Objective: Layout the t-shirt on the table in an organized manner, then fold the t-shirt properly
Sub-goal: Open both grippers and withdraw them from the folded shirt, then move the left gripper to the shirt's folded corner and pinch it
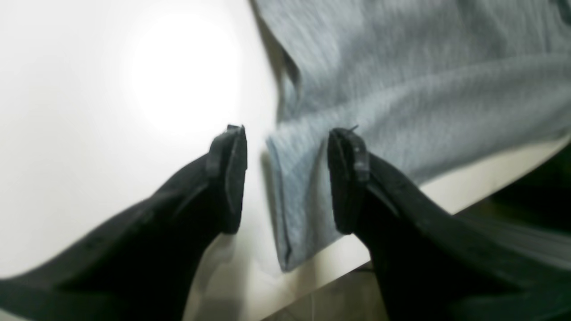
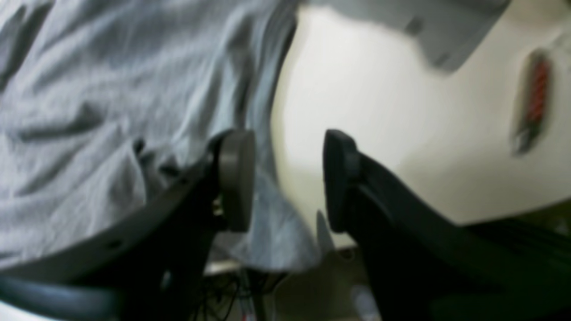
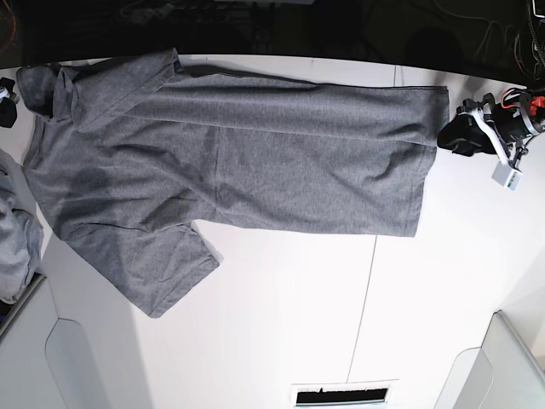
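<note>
Overhead, the t-shirt (image 3: pixel 238 162) lies spread across the white table (image 3: pixel 341 324), grey bins (image 3: pixel 502 366) at its corners; beyond is dark room. Left gripper (image 1: pixel 285 178) gapes over a hem corner at the table edge; right gripper (image 2: pixel 287 178) gapes likewise, straddling the shirt's edge.

Spread lengthwise on table (image 3: pixel 289 324): t-shirt (image 3: pixel 255 162), sleeve toward view's left. Left gripper (image 3: pixel 451 135) just beside hem, at view's right; right gripper (image 3: pixel 7 92) at opposite end.

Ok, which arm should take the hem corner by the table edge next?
Left: the left gripper is open, fingers either side of the t-shirt hem corner; the right gripper sits at the opposite end.
</note>
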